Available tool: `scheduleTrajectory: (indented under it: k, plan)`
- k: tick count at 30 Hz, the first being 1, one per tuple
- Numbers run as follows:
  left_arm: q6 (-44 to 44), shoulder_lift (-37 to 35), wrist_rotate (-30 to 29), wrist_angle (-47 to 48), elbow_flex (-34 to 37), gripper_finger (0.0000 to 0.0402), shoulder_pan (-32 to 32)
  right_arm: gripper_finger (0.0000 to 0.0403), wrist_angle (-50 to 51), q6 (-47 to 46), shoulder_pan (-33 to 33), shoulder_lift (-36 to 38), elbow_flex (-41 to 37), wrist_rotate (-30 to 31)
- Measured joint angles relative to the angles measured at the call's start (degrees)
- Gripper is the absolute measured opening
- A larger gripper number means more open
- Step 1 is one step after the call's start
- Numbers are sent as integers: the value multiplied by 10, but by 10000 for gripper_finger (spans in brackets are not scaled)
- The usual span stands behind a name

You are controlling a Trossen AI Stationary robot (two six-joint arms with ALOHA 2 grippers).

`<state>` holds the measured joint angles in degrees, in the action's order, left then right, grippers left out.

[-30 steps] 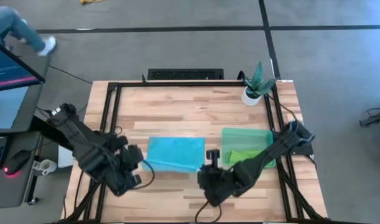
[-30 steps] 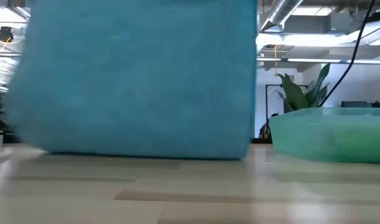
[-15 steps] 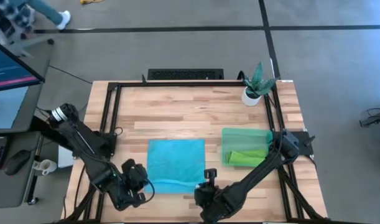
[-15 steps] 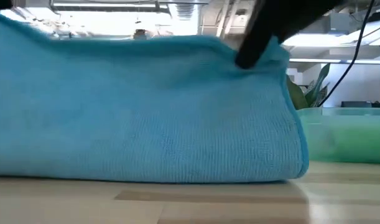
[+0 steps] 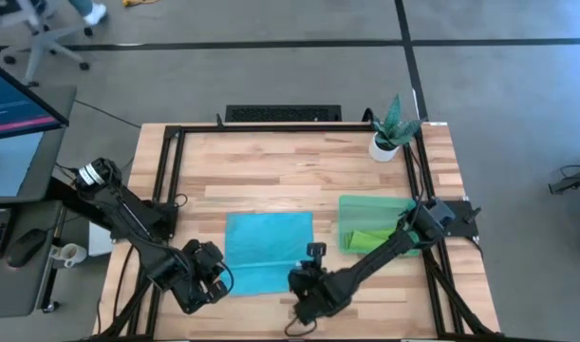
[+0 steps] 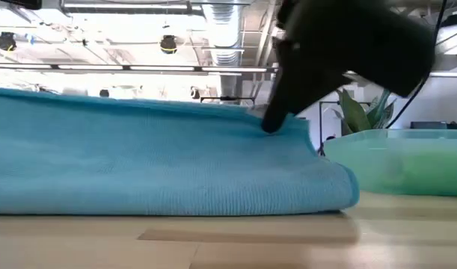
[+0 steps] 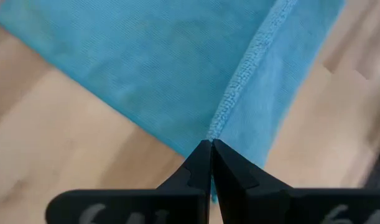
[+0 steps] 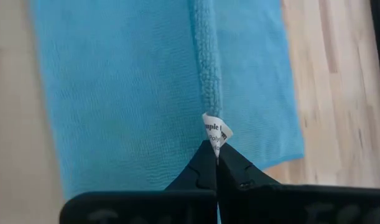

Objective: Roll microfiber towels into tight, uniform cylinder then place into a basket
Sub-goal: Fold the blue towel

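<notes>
the table [image 5: 271, 171] was seen with the blue towel [image 5: 268, 249] at about 6 o'clock. its near edge was pinched by the left gripper [image 5: 216, 281] and right gripper [image 5: 306, 282], both clamped tight. the basket [image 5: 375, 204] sat at 3 o'clock, green towel [image 5: 377, 240] inside. if one corner slipped, the roll could go crooked.

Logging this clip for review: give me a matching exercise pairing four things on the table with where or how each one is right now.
Things:
1. turquoise towel
2. lime green towel
3. basket
4. potted plant

States:
A. at the table's far right corner
B. lying inside the basket
C. spread on the wood, near edge folded over and pinched at both corners
D. on the right side of the table, beside the turquoise towel

Pairs: 1-C, 2-B, 3-D, 4-A. The left gripper and right gripper are each shut on the turquoise towel's near edge.
</notes>
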<state>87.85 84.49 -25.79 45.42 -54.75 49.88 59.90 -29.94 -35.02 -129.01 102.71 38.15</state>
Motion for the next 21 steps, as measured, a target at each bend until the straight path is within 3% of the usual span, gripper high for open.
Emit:
scheduleTrajectory:
  k: [12,21]
  plan:
    - [3,0,-49,58,0,2,-51,5,-34,27,81,-4,0,-8]
    - [36,0,-51,83,0,2,-63,7,-44,24,114,-4,0,-11]
